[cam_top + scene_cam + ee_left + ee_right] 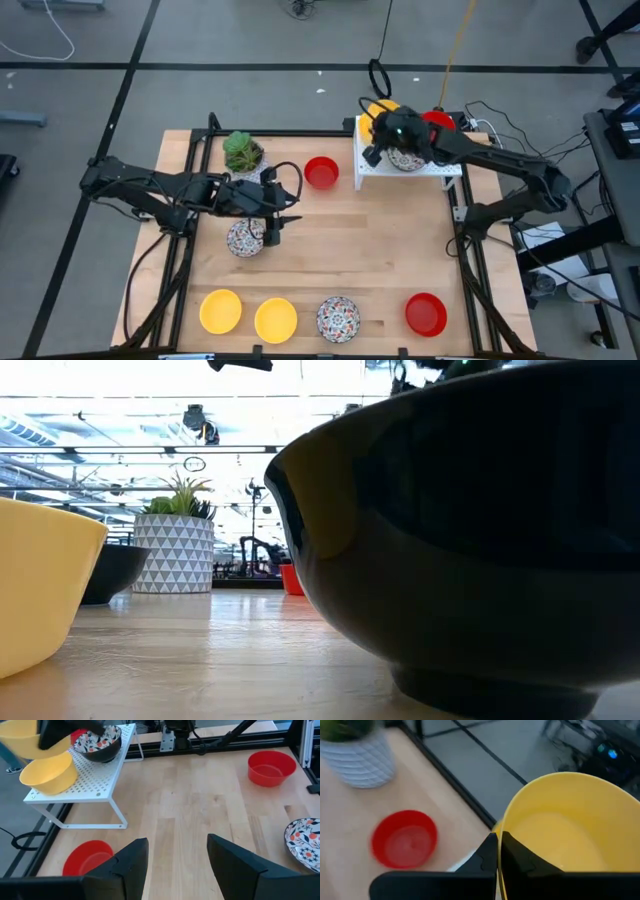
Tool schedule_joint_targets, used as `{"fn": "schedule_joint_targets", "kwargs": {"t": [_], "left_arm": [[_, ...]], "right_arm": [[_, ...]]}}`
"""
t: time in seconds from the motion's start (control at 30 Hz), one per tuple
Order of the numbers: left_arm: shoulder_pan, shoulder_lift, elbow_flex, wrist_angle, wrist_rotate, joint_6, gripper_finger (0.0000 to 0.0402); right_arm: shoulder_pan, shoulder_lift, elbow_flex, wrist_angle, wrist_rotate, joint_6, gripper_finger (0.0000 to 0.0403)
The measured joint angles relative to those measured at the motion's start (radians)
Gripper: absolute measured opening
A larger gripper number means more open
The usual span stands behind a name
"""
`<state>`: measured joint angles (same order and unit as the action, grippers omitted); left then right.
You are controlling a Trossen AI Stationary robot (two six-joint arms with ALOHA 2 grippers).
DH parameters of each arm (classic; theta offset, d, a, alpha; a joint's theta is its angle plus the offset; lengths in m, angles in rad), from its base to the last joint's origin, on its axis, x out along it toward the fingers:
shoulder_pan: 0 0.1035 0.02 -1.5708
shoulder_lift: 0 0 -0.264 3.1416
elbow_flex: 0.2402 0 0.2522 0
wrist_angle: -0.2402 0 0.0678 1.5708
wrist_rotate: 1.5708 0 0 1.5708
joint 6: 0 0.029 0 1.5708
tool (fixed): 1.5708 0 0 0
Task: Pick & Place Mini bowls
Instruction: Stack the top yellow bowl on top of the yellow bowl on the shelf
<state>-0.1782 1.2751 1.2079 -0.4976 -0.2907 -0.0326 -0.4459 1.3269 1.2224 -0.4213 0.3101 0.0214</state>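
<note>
My right gripper [383, 125] is over the far left corner of the white perforated shelf [440, 170] and is shut on a yellow mini bowl [570, 830]. On the shelf stand another yellow bowl [47, 772], a patterned bowl [102, 742] and a red bowl [437, 120]. My left gripper [177, 850] is open, high over the table's middle left, just right of a patterned bowl [245, 238] and touching nothing. Two yellow bowls [220, 310], a patterned bowl [338, 318] and a red bowl [426, 313] stand in a row along the near edge. One more red bowl [321, 172] stands toward the far edge. My right gripper pinches the yellow bowl by its rim [501, 836], one finger inside the bowl and one outside. The bowl's mouth faces up. In the left wrist view the held bowl [20, 740] is lifted above the yellow bowl standing on the shelf.
A white pot with a green plant [243, 152] stands at the far left of the table, close to my left arm. The shelf stands on wire legs [117, 815] at the far right corner. Bare wood [360, 240] lies in the table's middle. Cables run past the far edge.
</note>
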Motion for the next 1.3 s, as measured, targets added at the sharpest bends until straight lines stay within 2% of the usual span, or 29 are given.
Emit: {"fn": "schedule_joint_targets", "kwargs": {"t": [0.37,0.77,0.93,1.3], "left_arm": [[0.0,0.0,0.0,-0.057,0.0,-0.002,0.0207],[0.0,0.0,0.0,-0.092,0.0,-0.023,0.0207],[0.0,0.0,0.0,-0.092,0.0,-0.025,0.0207],[0.0,0.0,0.0,-0.092,0.0,-0.099,0.0207]], "right_arm": [[-0.064,0.114,-0.001,0.061,-0.004,-0.049,0.0],[-0.072,0.145,-0.001,0.081,-0.029,-0.088,0.0012],[-0.072,0.145,-0.001,0.08,-0.027,-0.087,0.0039],[-0.064,0.089,-0.002,0.08,-0.024,-0.122,0.014]]}}
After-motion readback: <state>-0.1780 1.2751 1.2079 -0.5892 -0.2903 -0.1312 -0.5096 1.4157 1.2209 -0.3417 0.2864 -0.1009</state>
